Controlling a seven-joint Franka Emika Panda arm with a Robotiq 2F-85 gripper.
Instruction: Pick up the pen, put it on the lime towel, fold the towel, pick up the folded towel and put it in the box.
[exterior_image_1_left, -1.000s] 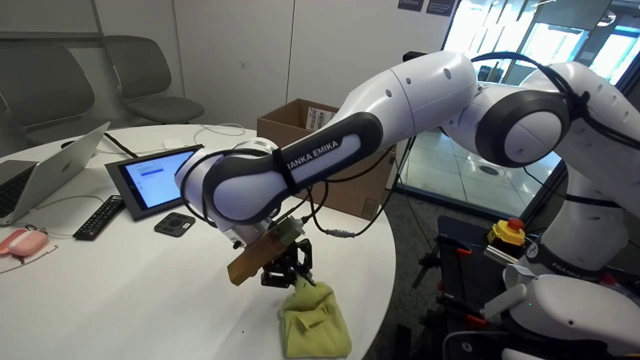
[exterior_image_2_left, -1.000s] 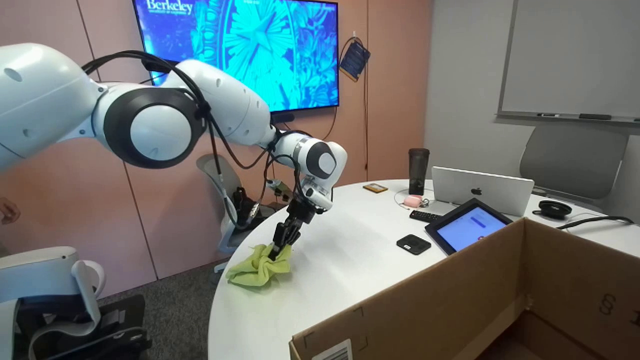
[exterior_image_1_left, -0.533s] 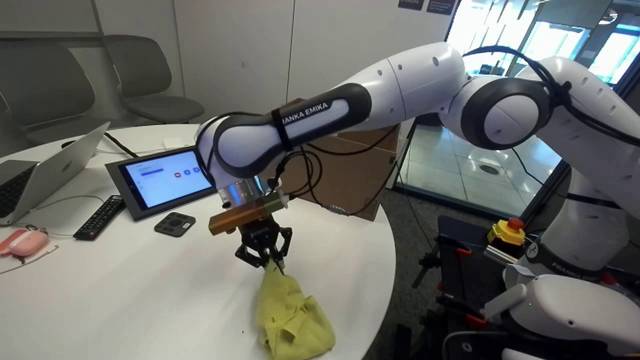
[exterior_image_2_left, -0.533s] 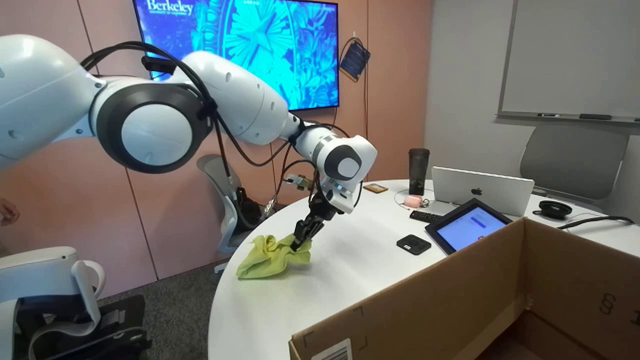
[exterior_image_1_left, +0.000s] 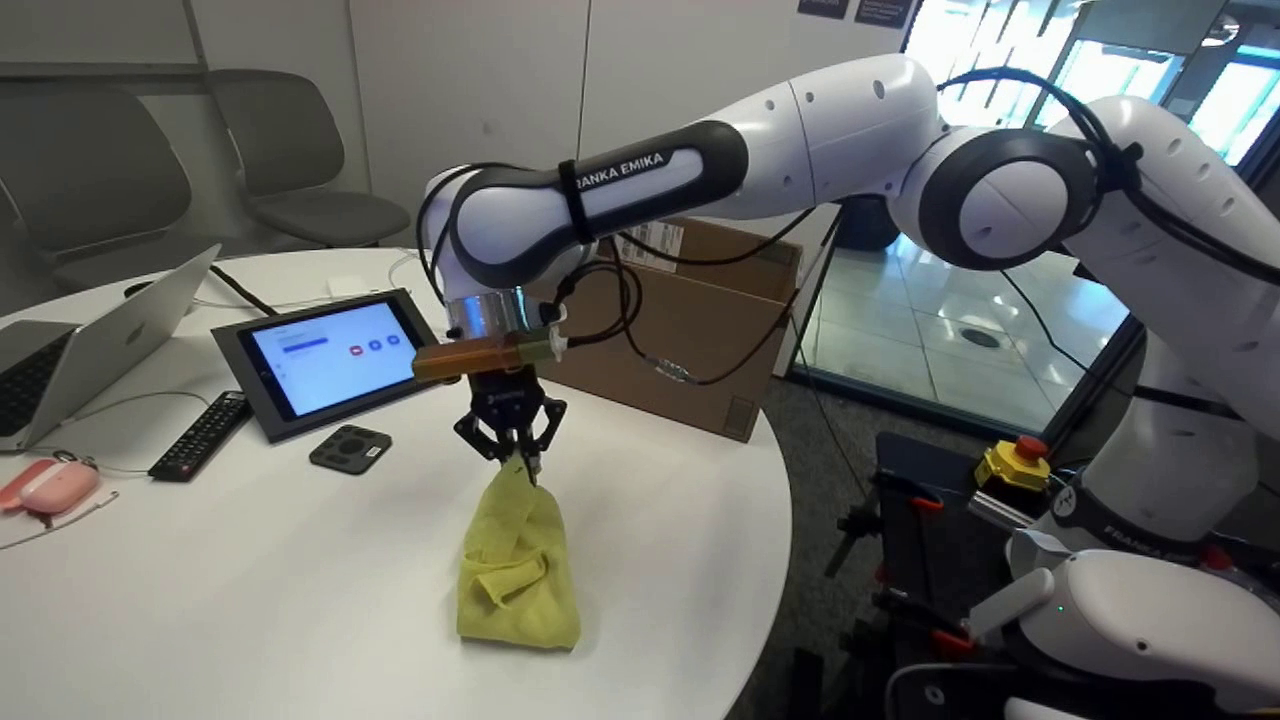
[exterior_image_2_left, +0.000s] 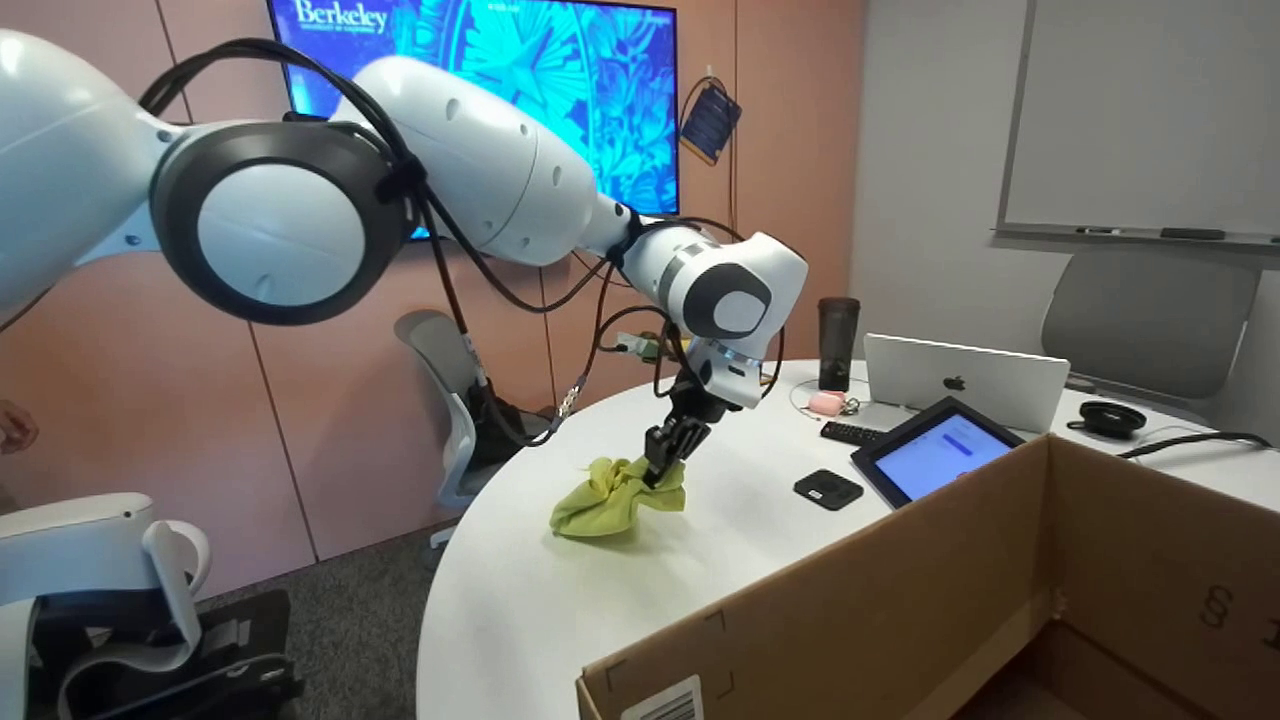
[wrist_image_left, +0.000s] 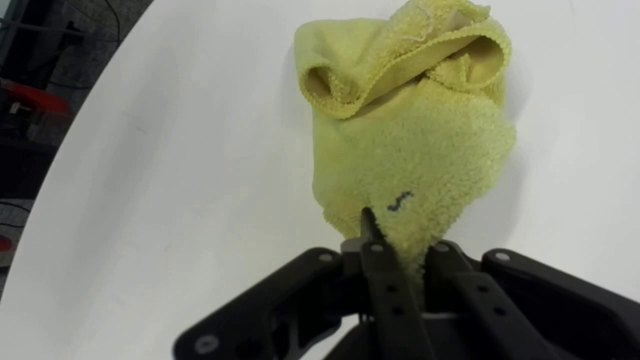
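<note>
Wrist view: fingers (wrist_image_left: 387, 272) clenched on lime towel (wrist_image_left: 415, 150), opposite end curled, worktop (wrist_image_left: 200, 175) beneath. In exterior view, box (exterior_image_1_left: 690, 325) farther off, to right.

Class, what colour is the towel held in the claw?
The towel is yellow-green, marked with a small dark squiggle; the wrist view shows it best.

I note the Panda arm (exterior_image_1_left: 840, 130) stretched over the round table (exterior_image_1_left: 680, 530) edge, Robotiq gripper (exterior_image_1_left: 522, 462) pointing down, jaws clamped.
</note>
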